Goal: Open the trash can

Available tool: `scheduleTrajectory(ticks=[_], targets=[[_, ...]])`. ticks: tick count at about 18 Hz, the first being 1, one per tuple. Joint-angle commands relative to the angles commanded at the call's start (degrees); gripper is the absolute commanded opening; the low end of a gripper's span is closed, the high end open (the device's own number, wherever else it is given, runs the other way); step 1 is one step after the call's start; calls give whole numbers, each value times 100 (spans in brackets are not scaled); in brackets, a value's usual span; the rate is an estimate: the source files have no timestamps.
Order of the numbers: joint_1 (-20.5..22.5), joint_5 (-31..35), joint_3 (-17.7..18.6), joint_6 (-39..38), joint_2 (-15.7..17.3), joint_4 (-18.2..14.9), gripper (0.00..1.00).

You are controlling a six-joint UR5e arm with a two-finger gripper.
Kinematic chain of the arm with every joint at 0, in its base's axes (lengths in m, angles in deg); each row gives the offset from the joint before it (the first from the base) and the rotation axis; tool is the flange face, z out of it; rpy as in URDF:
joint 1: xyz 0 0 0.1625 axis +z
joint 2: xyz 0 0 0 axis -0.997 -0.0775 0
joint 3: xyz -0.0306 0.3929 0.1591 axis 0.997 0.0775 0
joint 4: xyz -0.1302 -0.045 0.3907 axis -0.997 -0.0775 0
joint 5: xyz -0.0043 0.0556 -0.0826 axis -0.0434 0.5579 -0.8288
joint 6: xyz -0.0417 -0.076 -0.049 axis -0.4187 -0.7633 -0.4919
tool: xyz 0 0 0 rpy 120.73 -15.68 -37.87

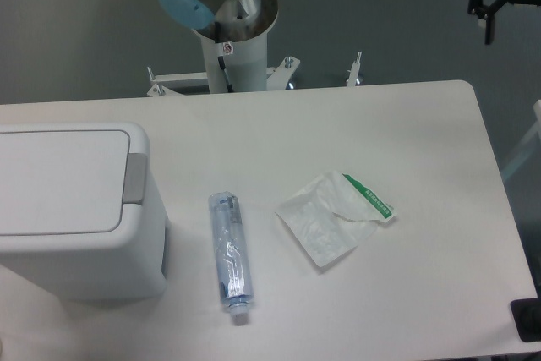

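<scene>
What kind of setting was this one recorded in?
Likely a robotics lab or test cell: a plain white table on a grey floor, the arm's metal pedestal mounted behind it, and staged items, a trash can, bottle and plastic bag.

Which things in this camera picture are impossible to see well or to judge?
- Black two-finger gripper: cut by the top right edge; open or shut cannot be told.
- Large white plastic trash can: left side cut by the frame; closed flat lid hides the inside.
- Clear plastic bottle with blue label: print too small to read.
- Translucent plastic bag with green strip: contents unclear.
- Dark object: cut by the right edge, unidentifiable.
</scene>
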Motion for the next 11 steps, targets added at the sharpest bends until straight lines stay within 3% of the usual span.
scheduleTrajectory(ticks=[7, 11], targets=[[-9, 0, 17, -96, 44, -9, 100], [-412, -53, 35, -912, 88, -9, 100]])
